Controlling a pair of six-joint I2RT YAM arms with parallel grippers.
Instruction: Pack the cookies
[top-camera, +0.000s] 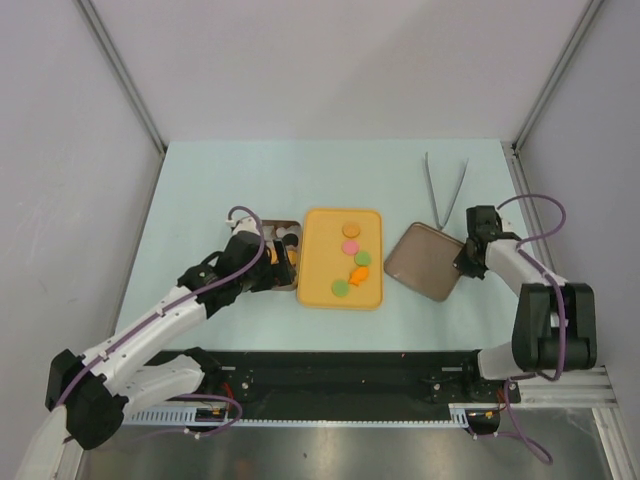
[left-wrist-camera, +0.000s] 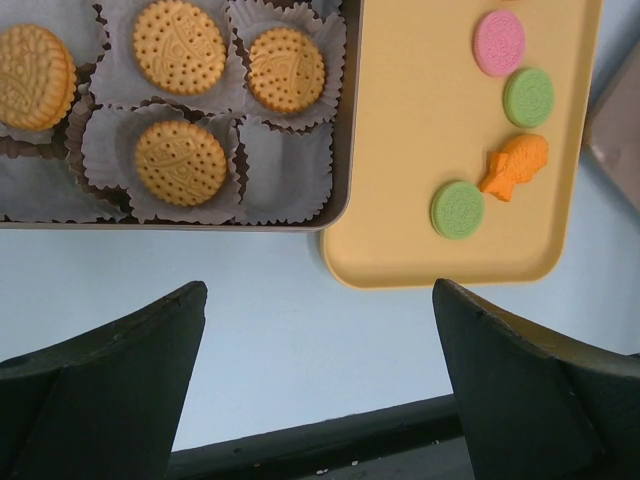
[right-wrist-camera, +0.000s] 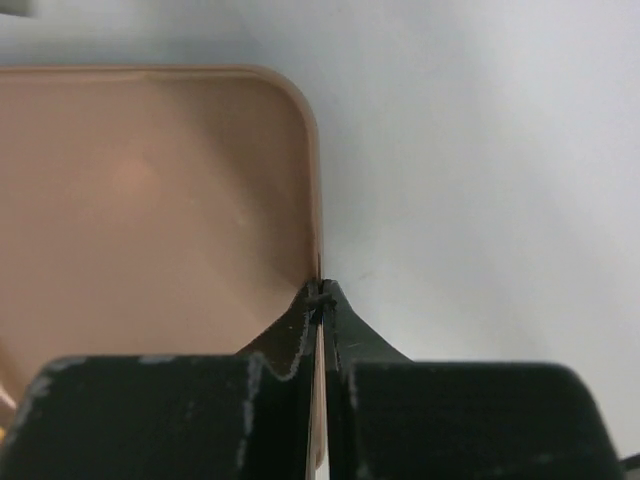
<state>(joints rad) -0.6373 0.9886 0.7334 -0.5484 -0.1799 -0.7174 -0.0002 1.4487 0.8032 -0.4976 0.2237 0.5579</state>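
Pinching the rim of the brown lid (right-wrist-camera: 150, 200): right tool (right-wrist-camera: 320, 295) closed tight on its edge. The lid sits right of the yellow tray (left-wrist-camera: 420, 120). Left tool (left-wrist-camera: 318, 290) spread wide, holding nothing, over the table (left-wrist-camera: 250, 290) just short of the tin (left-wrist-camera: 340, 150). Four tan cookies (left-wrist-camera: 180, 45) sit in paper cups (left-wrist-camera: 285, 170) inside the tin. One pink, two green and a fish-shaped orange one lie on the tray. Tongs (top-camera: 445, 185) lie beyond the lid.

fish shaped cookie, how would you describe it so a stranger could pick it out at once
Find the yellow tray in the middle of the table. In its near right part, the fish-shaped cookie lies between two green cookies. It is the only piece with a tail; every neighbour is a plain round disc.
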